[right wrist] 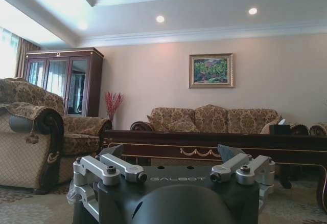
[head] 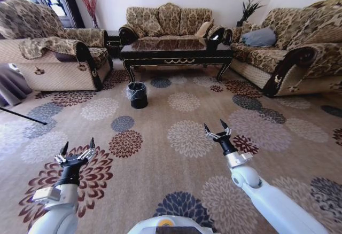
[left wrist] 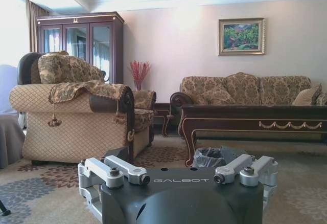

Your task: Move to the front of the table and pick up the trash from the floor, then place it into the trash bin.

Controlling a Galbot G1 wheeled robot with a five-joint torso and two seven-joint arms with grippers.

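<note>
The long dark-brown table (head: pixel 176 53) with gold trim stands across the room in front of the back sofa. The small black trash bin (head: pixel 138 95), lined with a clear bag, sits on the floor (head: pixel 160 154) just before the table's left end. In the left wrist view the trash bin (left wrist: pixel 208 157) shows beyond the fingers, below the table (left wrist: pixel 255 119). My left gripper (head: pixel 78 146) hangs open and empty over the carpet at near left. My right gripper (head: pixel 215 126) is open and empty at near right. The trash is out of view.
A patterned armchair (head: pixel 53 57) flanks the carpet on the left and a sofa (head: pixel 299 57) on the right; another sofa (head: pixel 168 20) stands behind the table. A thin black rod (head: pixel 21 115) lies on the floor at far left. Open carpet stretches between me and the bin.
</note>
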